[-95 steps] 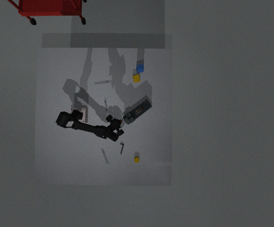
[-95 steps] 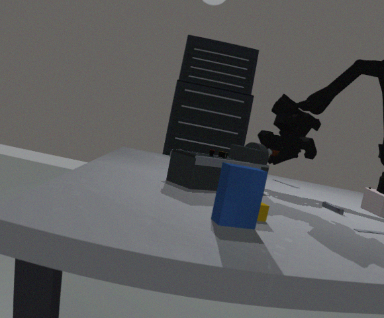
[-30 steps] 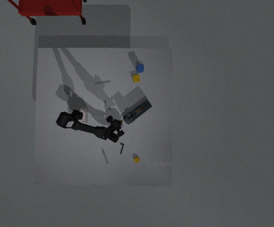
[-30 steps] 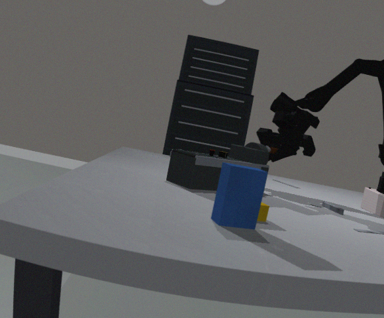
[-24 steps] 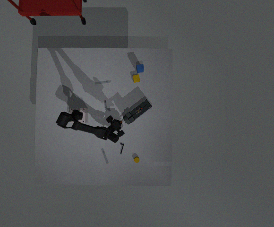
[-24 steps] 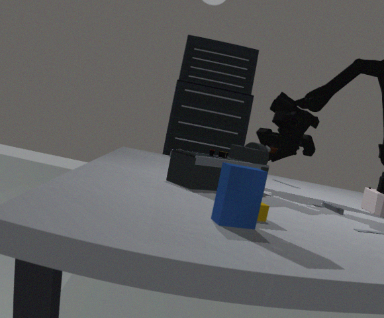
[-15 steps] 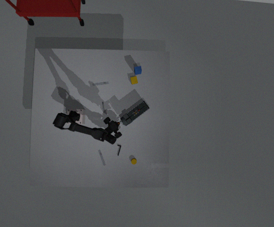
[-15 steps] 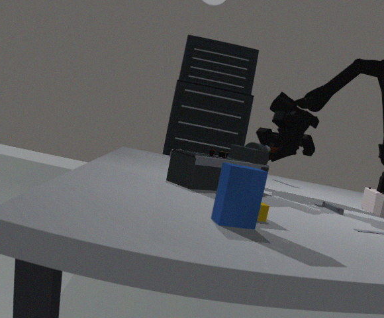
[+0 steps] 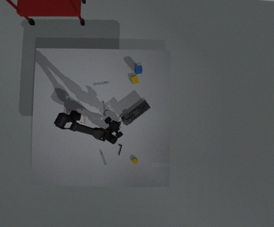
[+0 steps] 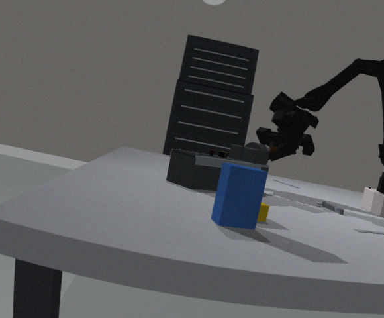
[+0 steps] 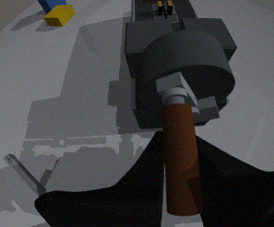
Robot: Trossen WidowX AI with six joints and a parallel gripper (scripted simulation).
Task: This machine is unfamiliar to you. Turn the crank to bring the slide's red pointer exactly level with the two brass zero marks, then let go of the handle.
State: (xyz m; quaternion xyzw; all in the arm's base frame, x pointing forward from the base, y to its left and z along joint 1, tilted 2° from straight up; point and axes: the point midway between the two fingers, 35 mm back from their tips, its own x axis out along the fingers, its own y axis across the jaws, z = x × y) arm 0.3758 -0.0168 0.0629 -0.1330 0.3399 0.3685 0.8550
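Note:
The machine is a dark grey box (image 9: 132,116) (image 10: 192,171) with a round drum housing (image 11: 184,54) at its crank end. An orange-brown crank handle (image 11: 180,165) (image 10: 273,149) sticks out from a light grey crank arm (image 11: 171,84). My gripper (image 11: 170,135) (image 9: 118,123) is shut on the crank handle, one black finger on each side. The red pointer (image 9: 139,109) (image 10: 212,152) stands apart from the brass zero marks (image 9: 136,112) (image 10: 223,154), farther from the crank end. The wrist view shows the brass marks (image 11: 170,7) at its top edge; the red pointer cannot be made out there.
A blue block (image 9: 138,69) (image 10: 240,197) and a yellow block (image 9: 134,79) (image 11: 60,15) stand beside the machine. A yellow cylinder (image 9: 134,160), a black hex key (image 9: 119,149) and several thin grey pieces lie on the table (image 9: 71,166). A red cart (image 9: 49,8) stands beyond the table edge.

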